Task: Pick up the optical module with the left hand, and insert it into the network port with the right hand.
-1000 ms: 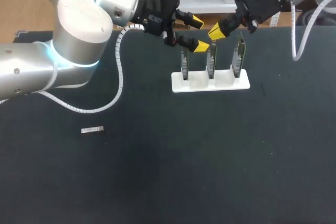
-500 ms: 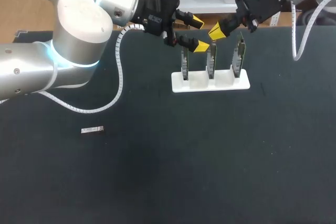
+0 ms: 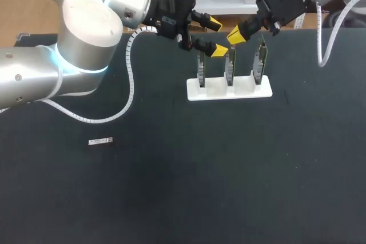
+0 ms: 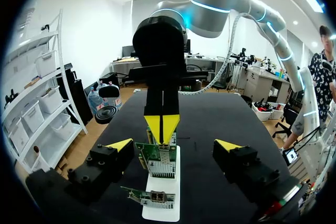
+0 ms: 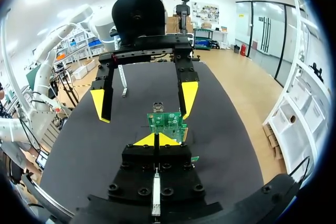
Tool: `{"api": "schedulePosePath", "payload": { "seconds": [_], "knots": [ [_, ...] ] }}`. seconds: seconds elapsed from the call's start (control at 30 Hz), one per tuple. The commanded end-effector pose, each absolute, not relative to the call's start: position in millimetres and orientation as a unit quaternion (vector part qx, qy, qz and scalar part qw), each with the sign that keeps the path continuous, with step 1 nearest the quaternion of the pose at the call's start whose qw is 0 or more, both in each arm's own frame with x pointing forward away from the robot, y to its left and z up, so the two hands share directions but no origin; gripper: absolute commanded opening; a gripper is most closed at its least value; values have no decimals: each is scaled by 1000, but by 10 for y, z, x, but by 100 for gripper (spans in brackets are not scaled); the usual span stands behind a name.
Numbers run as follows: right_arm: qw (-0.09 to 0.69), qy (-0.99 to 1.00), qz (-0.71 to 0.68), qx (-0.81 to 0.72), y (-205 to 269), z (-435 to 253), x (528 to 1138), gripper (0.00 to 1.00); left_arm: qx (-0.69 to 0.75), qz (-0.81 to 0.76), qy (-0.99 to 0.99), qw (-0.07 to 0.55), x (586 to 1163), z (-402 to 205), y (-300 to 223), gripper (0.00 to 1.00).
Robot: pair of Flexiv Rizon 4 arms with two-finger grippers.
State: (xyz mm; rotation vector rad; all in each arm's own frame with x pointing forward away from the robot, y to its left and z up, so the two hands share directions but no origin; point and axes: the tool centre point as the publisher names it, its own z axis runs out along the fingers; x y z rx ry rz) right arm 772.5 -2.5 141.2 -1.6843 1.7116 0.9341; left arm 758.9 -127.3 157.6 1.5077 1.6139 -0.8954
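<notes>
My left hand (image 3: 216,37) is spread and empty, its fingers straddling the row of cards (image 3: 230,67) in the white stand (image 3: 229,91). My right hand (image 3: 235,34) is pressed together just ahead of it over the middle card, with nothing I can see between the tips. The optical module (image 3: 101,141) lies flat on the tabletop (image 3: 189,187), well behind and below my left hand. My worry is that swinging the left hand out sideways could clip a card or the right hand's tip, since they're so close. Lifting clear first looks safer. Nothing else lies near the module, but it's thin and low, so a shallow pinch might skid it.
</notes>
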Motion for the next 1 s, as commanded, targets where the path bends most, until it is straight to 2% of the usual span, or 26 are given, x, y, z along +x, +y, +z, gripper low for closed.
{"api": "schedulePosePath", "payload": {
  "seconds": [0.03,0.57,1.0],
  "knots": [
    [279,637,351,-627,-23,1321,7739,0,588,-348,630,367,7603,1583,-1282,100],
    [325,616,347,-628,-53,1650,7727,0,588,-348,630,367,7603,1583,-1282,100],
    [316,624,339,-629,-554,1789,7466,0,588,-348,630,367,7603,1583,-1282,100]
  ]
}}
